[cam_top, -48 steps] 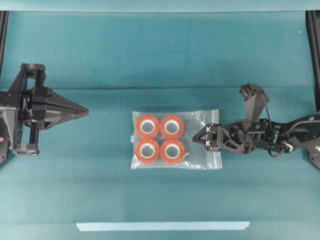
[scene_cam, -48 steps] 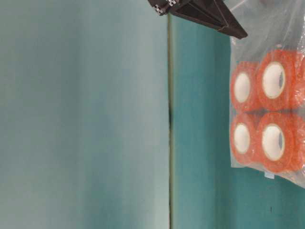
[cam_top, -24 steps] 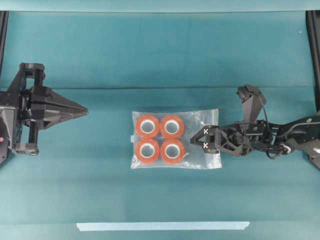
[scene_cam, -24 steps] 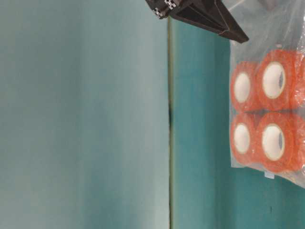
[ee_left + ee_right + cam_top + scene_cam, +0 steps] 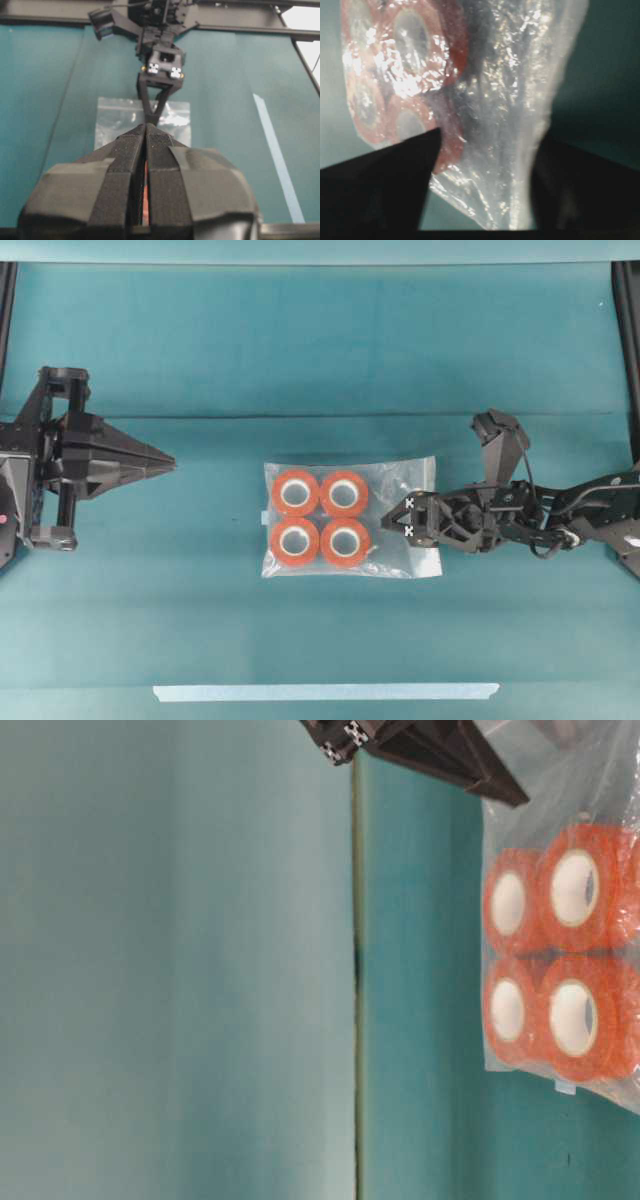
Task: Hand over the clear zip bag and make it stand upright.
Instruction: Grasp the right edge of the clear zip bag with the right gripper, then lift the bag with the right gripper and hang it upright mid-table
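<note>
Right claw (image 5: 404, 521) sits at the three o'clock edge of the clear zip bag (image 5: 390, 540), its two fingers straddling the loose film there; the right wrist view shows crinkled plastic bunched between them with a gap on each side, so the claw is partly open and not yet clamped. The bag lies flat mid-worktop (image 5: 300, 360), long axis from nine to three o'clock, its orange rolls crowded toward nine. Left claw (image 5: 168, 462), fingers pressed together and empty, waits well apart at nine o'clock, pointing at the bag. My judgement: the right arm, far nearer, should pinch first.
</note>
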